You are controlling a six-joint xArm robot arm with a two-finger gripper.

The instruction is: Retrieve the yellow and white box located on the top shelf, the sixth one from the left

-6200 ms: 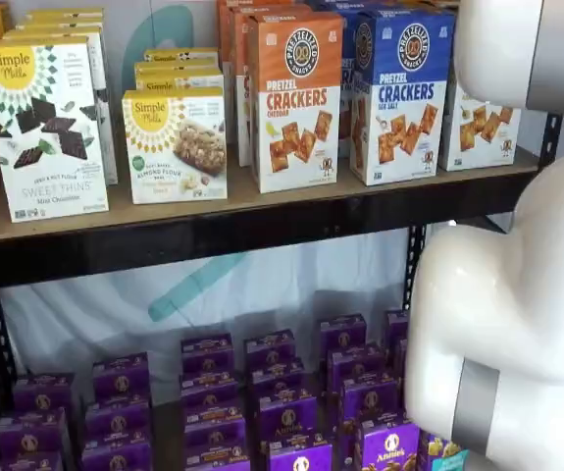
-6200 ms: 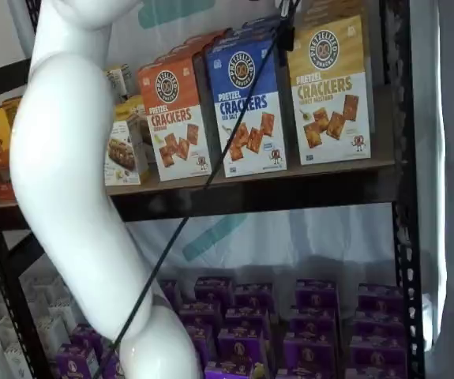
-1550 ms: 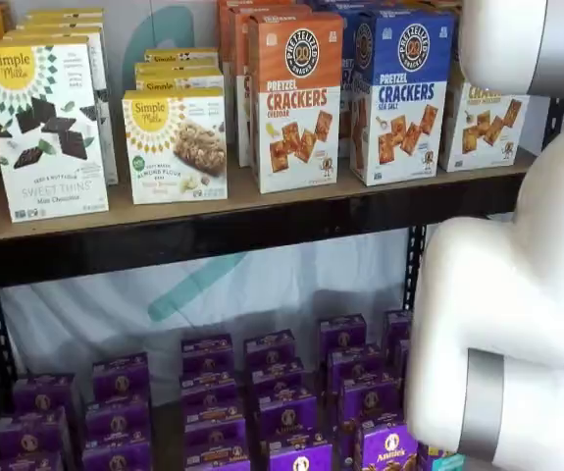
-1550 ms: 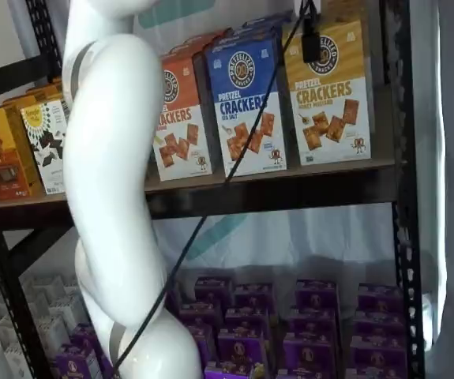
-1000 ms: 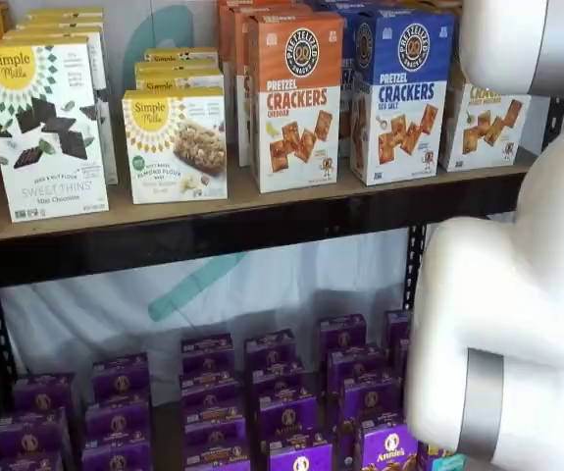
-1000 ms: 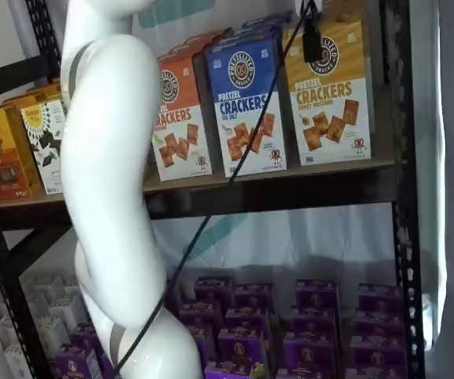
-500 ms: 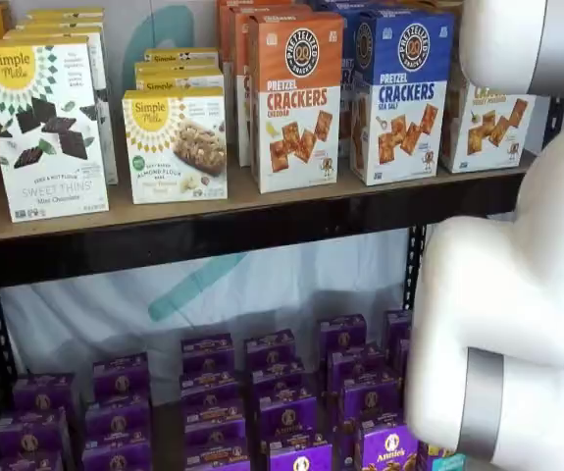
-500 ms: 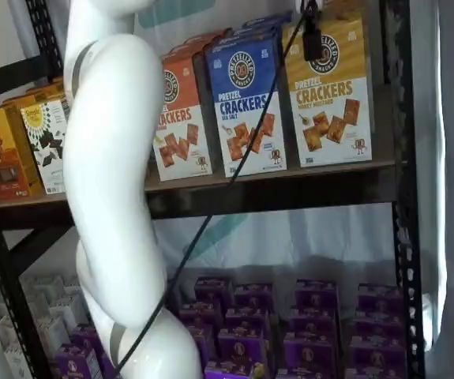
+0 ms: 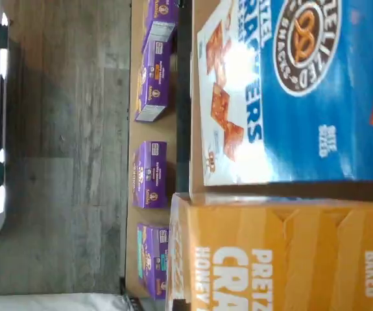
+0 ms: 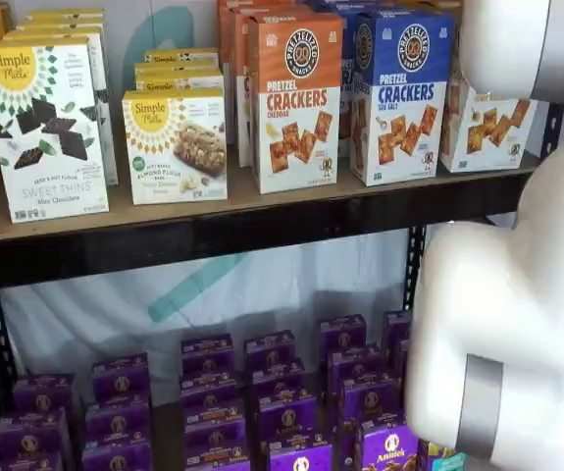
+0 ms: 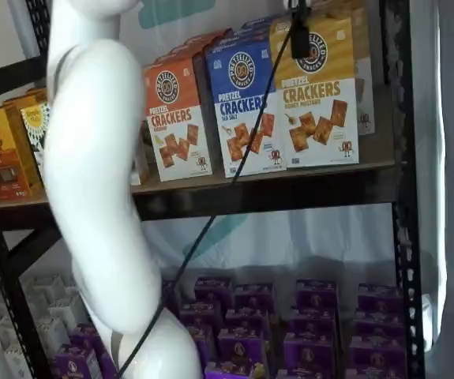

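Observation:
The yellow and white box [image 11: 315, 99] stands at the right end of the top shelf [image 11: 266, 194], pulled forward of the row and slightly tilted. A black finger of my gripper [image 11: 299, 35] hangs from above onto its upper front, cable beside it, and the gripper is shut on this box. In a shelf view, the white arm covers most of the box [image 10: 485, 128], leaving only its lower white part with cracker pictures visible. The wrist view shows its yellow top [image 9: 283, 259] very close.
A blue-topped cracker box [image 11: 248, 106] and an orange-topped one [image 11: 173, 118] stand just left of the held box. A black upright [image 11: 396, 158] rises at its right. Another box [image 11: 362, 79] of the same kind stands behind it. Purple boxes [image 10: 282, 392] fill the lower shelf.
The yellow and white box has slid forward and leftward off its row with the gripper, and another box now shows behind it. The white arm has shifted left.

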